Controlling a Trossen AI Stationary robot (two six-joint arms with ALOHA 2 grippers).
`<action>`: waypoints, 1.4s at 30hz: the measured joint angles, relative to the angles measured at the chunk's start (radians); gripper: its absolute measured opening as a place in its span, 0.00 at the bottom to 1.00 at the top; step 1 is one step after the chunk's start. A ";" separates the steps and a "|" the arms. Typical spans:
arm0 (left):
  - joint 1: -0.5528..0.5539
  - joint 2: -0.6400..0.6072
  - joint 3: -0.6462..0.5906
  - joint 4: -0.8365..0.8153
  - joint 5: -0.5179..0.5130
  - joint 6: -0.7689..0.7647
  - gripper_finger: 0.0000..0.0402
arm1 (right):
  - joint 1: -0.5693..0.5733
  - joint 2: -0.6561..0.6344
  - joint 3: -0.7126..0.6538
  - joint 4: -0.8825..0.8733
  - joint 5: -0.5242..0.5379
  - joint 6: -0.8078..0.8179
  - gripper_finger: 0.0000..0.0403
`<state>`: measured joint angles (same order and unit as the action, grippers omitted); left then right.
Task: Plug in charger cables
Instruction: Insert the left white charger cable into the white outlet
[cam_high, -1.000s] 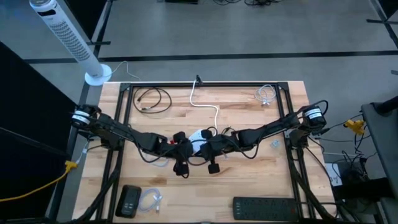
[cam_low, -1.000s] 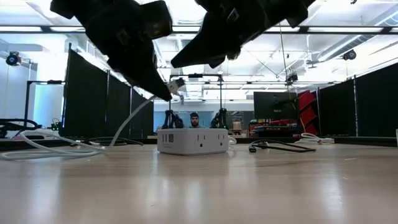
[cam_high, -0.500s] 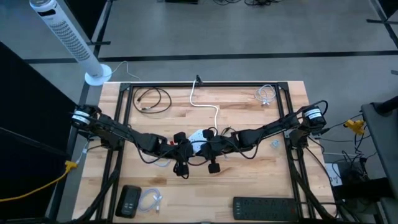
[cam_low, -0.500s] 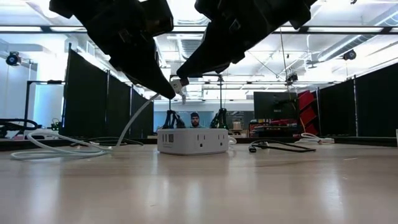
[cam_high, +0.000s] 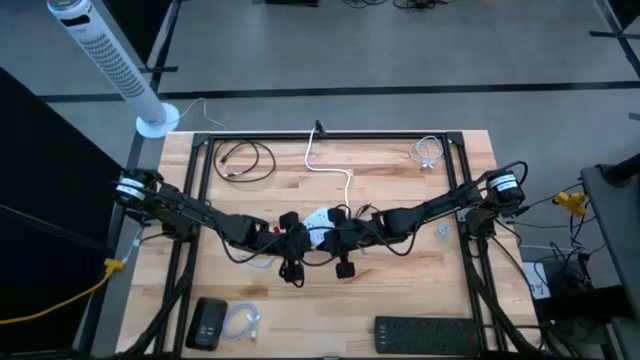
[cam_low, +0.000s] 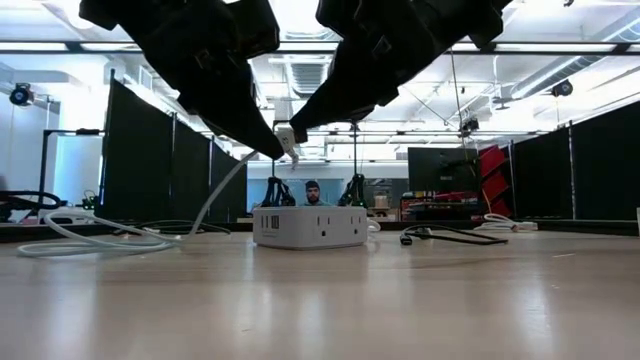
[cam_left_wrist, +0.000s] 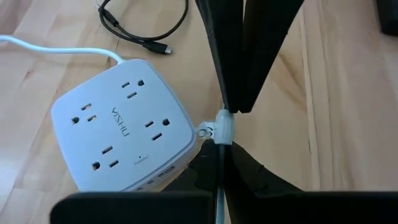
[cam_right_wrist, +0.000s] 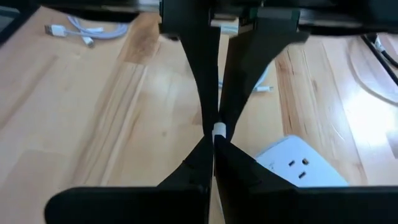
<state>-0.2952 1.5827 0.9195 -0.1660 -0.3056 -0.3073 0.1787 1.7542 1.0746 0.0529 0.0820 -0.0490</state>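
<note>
Since a second ago, your right tool (cam_low: 293, 131) has dipped a little to meet the left tool (cam_low: 277, 152), and the white plug (cam_low: 285, 137) they share has risen a little over the socket cube (cam_low: 310, 226). Both tools are pinched shut on that plug of a white cable (cam_low: 215, 195) at mid-tabletop (cam_high: 400, 290), tip to tip, with the cube just below and beside them. Your left wrist view shows the left tool (cam_left_wrist: 221, 144) clamping the plug (cam_left_wrist: 224, 127) from one side and the other arm's fingers (cam_left_wrist: 231, 56) closing on it from the opposite side, next to the cube (cam_left_wrist: 121, 134). From the plug, the cable droops to the tabletop and trails off toward the left arm's side. A black cable (cam_high: 245, 158) lies coiled at the far left corner, a pale one (cam_high: 428, 151) at the far right, and another white one (cam_high: 243, 322) near the front edge beside a black box (cam_high: 208, 322). A black power strip (cam_high: 425, 334) sits at the front right.
</note>
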 joint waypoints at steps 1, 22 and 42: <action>0.001 -0.001 0.000 0.000 -0.001 0.000 0.00 | 0.000 0.000 -0.002 -0.008 0.003 0.000 0.00; -0.029 -0.002 -0.031 -0.087 -0.022 -0.170 0.00 | -0.068 -0.054 -0.028 -0.152 0.079 -0.054 0.00; -0.015 0.017 -0.226 0.091 -0.123 -0.384 0.00 | -0.217 -0.049 -0.152 -0.064 0.102 -0.029 0.00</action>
<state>-0.3105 1.5995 0.6933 -0.0751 -0.4286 -0.6909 -0.0382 1.7050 0.9226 -0.0108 0.1841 -0.0782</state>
